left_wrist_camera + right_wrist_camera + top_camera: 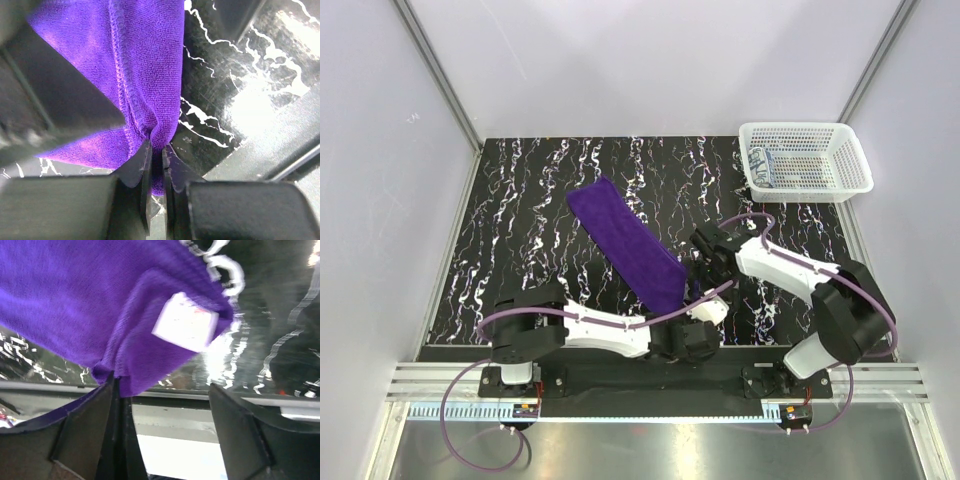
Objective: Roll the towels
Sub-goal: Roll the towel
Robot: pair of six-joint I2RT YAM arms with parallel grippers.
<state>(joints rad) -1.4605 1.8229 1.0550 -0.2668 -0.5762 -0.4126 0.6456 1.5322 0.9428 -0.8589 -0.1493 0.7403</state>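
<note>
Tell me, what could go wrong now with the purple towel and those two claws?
The left claw pinches only a thin fold of the purple towel, so a pull might slip it free. The right claw stands open with the towel's labelled corner seemingly touching it; moving off could snag and drag the cloth. Both claws crowd the towel's near end and might bump.

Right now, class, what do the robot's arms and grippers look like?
The left arm and right arm pair black rounded joints with white links; purple cables loop from their bases. The left gripper and right gripper have flat dark fingers.
</note>
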